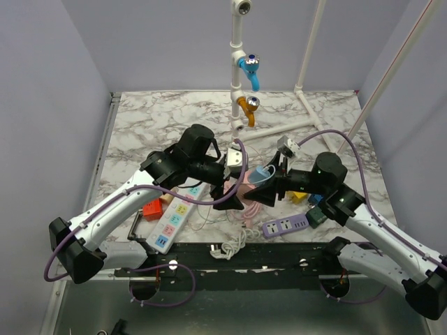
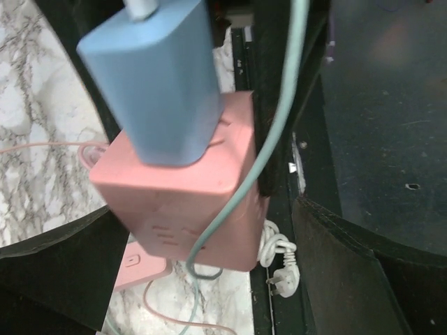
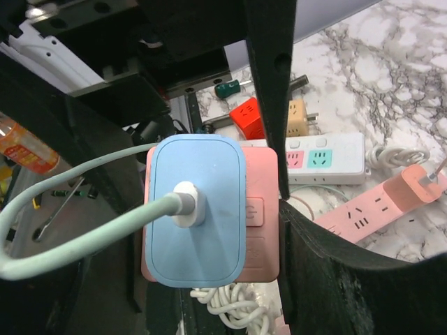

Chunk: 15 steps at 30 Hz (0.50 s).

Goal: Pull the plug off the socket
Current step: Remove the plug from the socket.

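Observation:
A pink cube socket (image 2: 181,202) hangs above the table with a light-blue plug (image 2: 164,77) seated in its top face; a pale green cable runs from the plug. My left gripper (image 2: 202,216) is open; my right gripper is closed on the cube's sides and holds it up. In the right wrist view the plug (image 3: 199,209) faces the camera with the pink cube (image 3: 262,209) behind it. My right gripper (image 3: 209,209) straddles both, jaws wider than the plug, with a gap at the plug's right edge. In the top view the left gripper (image 1: 229,199) and right gripper (image 1: 260,194) meet mid-table at the plug (image 1: 264,173).
A white power strip (image 1: 171,222), a red cube adapter (image 1: 151,208) and a purple power strip (image 1: 285,226) lie near the front edge. A pink power strip (image 3: 377,206) lies under the held cube. A coiled white cord (image 1: 227,249) lies on the front rail. A tap pipe (image 1: 237,84) stands behind.

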Motion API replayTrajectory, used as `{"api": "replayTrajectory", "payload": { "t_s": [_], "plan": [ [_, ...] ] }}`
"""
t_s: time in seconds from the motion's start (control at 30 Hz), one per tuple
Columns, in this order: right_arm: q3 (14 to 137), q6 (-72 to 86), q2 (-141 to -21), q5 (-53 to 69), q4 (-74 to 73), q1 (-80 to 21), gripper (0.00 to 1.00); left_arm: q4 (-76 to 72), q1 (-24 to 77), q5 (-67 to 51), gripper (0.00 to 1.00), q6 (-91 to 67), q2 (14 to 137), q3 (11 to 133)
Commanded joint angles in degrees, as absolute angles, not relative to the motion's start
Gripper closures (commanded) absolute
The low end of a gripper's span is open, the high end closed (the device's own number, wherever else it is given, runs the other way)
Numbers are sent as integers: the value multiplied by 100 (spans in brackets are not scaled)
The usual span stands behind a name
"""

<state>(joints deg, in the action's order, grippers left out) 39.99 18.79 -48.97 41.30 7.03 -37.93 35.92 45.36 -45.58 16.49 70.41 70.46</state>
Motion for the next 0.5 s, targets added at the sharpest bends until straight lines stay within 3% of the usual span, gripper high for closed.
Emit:
{"api": "replayTrajectory", "payload": {
  "t_s": [0.0,0.37,0.47],
  "plan": [
    [4277,1724,-5158,3939,1039,-3936,98,3749,4531,-5426,2,1753,7084,7206],
    [5777,2400,-6858,3139,-1647,-3937,99,3785,4447,-3224,1,2545,6521,7093],
    [5800,2631,-6880,2728,-1712,-3937,99,3544,4447,-2816,1,2632,6116,6887]
  ]
}}
